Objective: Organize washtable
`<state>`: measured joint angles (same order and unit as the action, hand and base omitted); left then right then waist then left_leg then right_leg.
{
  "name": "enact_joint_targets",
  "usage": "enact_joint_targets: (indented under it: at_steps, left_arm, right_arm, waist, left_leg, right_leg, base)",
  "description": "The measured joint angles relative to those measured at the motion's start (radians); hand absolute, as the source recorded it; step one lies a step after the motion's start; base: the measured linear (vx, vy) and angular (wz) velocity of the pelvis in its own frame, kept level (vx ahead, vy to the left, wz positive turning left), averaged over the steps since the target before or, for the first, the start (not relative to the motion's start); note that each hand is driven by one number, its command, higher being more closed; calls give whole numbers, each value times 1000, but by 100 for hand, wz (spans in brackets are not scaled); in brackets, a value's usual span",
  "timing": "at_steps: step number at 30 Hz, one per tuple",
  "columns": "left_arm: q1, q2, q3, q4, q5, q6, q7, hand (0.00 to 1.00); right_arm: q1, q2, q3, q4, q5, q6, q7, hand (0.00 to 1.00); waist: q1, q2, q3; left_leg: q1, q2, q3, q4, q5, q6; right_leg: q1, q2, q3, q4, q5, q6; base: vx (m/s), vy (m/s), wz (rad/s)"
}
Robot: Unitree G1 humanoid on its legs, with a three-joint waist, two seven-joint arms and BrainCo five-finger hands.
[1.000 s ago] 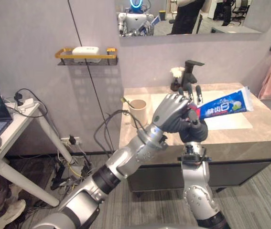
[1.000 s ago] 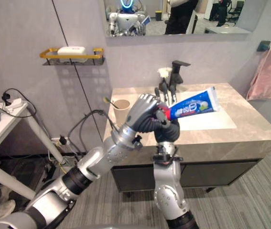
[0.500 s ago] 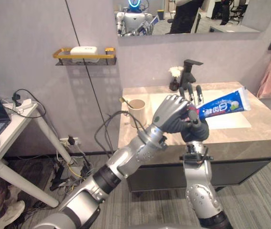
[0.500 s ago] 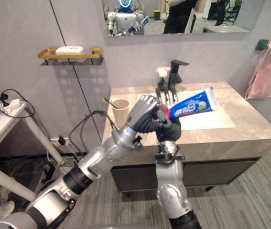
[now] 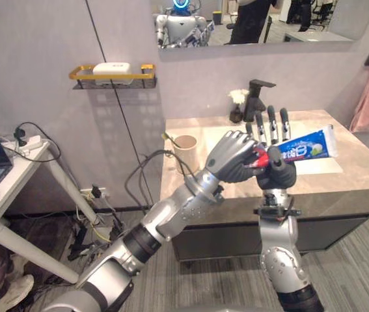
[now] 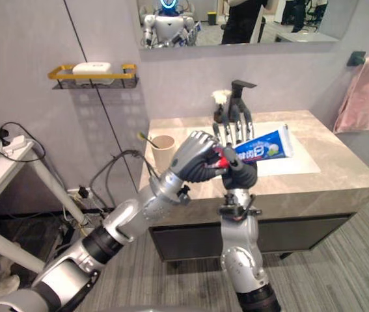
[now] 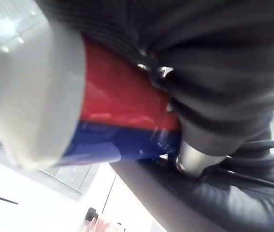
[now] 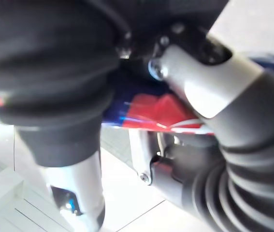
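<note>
1. toothpaste tube [image 5: 304,146] up in the air over the front of the washtable [image 5: 340,185], lying near level, flat crimped end toward the robot's right, red cap end tucked between the two hands.
2. left hand [image 5: 231,156] clenched round the cap end, wrapped over the red shoulder.
3. right hand [image 5: 276,175] touching the left, fingers straight up behind the tube, thumb across its front; relaxed by the look of it, firmness of the thumb's press impossible to tell.
4. probably light, soft-bodied and glossy: dents or kinks under a hard squeeze, slips along smooth fingers.
5. best held at the stiff shoulder by the cap, or across the flat mid-body with gentle pressure; not by the thin crimped tail.
6. possibly bound for the cup [image 5: 186,148] at the back left.
</note>
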<state>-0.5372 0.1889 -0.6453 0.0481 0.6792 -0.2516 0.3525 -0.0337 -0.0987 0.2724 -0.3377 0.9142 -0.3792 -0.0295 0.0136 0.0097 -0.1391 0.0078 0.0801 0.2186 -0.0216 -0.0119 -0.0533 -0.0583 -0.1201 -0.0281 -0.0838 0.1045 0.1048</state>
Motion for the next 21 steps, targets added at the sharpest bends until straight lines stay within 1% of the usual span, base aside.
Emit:
enact_joint_targets:
  at_steps: [6, 9, 18, 21]
  left_arm:
    - [0, 3, 24, 0, 1, -1, -23, 100]
    - [0, 18, 29, 0, 1, 0, -25, 100]
    - [0, 41, 52, -2, 0, 2, -48, 100]
    - [0, 50, 54, -2, 0, 2, -49, 100]
  right_arm:
    - [0, -28, -46, -22, 7, 12, 27, 0]
    - [0, -39, -73, -46, 10, 13, 35, 0]
    - [0, -68, -81, -46, 29, 15, 61, 0]
    - [0, -71, -105, -51, 29, 16, 77, 0]
  waist:
    - [-1, 2, 15]
    - [-3, 3, 21]
    - [-5, -1, 31]
    - [-5, -4, 39]
  left_leg:
    - [2, 0, 2, -2, 0, 0]
    - [3, 0, 3, -5, 0, 0]
    - [4, 0, 5, -7, -1, -1]
    - [5, 0, 4, -7, -1, -1]
  right_leg:
    - [0, 0, 1, 0, -1, 1]
    - [-1, 0, 2, 0, -2, 2]
    - [-1, 0, 2, 0, -3, 3]
    - [-1, 0, 2, 0, -4, 3]
  base:
    - [4, 0, -1]
    - [0, 0, 0]
    - [0, 0, 0]
    - [0, 0, 0]
